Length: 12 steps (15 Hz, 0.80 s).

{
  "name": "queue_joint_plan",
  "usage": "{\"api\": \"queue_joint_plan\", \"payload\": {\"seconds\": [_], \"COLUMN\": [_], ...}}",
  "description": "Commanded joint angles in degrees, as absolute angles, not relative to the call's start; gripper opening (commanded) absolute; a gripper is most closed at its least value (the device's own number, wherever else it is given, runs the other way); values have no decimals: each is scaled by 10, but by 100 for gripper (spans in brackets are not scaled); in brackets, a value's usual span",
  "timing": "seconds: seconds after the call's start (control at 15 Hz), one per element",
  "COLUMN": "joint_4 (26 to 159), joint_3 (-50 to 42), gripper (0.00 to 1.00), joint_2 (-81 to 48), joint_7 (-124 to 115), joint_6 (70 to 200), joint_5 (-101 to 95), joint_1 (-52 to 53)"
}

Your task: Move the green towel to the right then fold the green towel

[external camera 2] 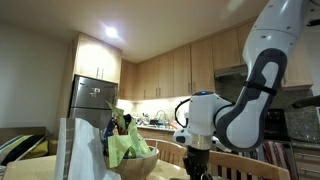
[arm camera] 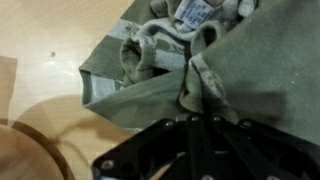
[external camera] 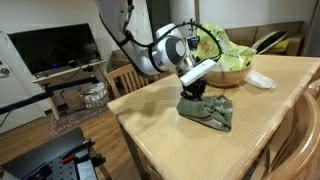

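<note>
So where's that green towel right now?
In an exterior view, the green towel lies bunched on the table in front of the bowl, under the gripper.

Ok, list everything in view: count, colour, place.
green towel: one, olive-green, bunched on the table in front of the bowl.
wooden bowl: one, tan, on the table, green contents inside.
white object: one, white, on the table beside the bowl.
table: one, light wood, centre.
screen: one, dark, background.
refrigerator: one, silver, in the kitchen.
arm: one, white and black, above the table.
tool: one, black, shut on the towel.
</note>
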<state>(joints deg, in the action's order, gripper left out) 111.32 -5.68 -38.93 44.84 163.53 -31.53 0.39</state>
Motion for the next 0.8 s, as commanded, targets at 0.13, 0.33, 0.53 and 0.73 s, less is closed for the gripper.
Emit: {"api": "queue_joint_plan", "payload": {"seconds": [0.13, 0.33, 0.53, 0.73], "joint_4": [1112, 1112, 1102, 1095], "joint_3": [-52, -52, -44, -44], "gripper": [3, 3, 1, 1], "joint_2": [-389, -389, -396, -398], "joint_7": [446, 446, 445, 434], "joint_6": [1633, 1633, 1645, 1653], "joint_5": [-321, -321, -313, -312], "joint_1": [-1, -1, -8, -4]}}
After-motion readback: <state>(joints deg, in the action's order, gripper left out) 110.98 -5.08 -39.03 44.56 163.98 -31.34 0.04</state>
